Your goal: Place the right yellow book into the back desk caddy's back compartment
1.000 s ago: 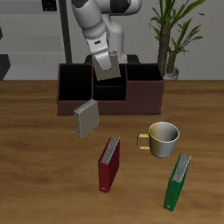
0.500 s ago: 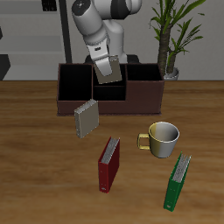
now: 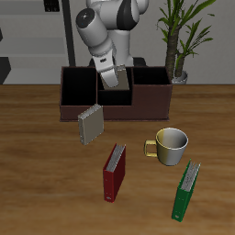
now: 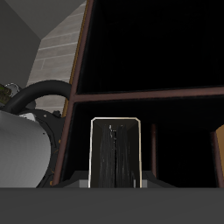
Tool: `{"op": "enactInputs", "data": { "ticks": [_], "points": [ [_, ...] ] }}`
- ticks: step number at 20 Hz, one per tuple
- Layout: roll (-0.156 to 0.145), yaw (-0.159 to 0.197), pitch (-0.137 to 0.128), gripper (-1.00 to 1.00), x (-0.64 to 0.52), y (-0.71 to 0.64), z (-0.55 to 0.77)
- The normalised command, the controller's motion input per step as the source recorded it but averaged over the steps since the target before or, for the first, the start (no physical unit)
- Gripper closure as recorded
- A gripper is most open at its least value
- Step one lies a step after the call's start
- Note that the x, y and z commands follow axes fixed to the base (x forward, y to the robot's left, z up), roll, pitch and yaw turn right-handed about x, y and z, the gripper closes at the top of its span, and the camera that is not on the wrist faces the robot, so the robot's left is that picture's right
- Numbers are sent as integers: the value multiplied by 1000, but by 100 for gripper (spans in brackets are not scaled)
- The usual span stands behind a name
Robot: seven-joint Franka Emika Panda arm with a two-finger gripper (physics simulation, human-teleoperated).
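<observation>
A home study: wooden desk (image 3: 37, 138), books, mug (image 3: 171, 146), potted plant (image 3: 180, 37).

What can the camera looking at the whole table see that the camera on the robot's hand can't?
Only the exterior view shows the other yellow book standing on the table, the red book, the green book, the mug and the plant.

Both views look down into the caddy's black-lined cells.

Both show the right yellow book held in the gripper above the back desk caddy.
</observation>
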Motion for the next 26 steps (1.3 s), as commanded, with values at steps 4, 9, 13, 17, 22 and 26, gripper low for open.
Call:
{"op": "enactInputs", "data": {
  "ticks": [4,9,13,17,22,26],
  "points": [
    [5,-18,28,100,10,-10,-175],
    [5,-11,41,100,10,31,-152],
    [-16,-45,8,-100,22,-21,59],
    [5,-26,-7,-100,2,-23,65],
    [-9,-32,3,-100,59,-50,50],
    [-22,-63,-21,-100,43,-67,164]
  ]
}}
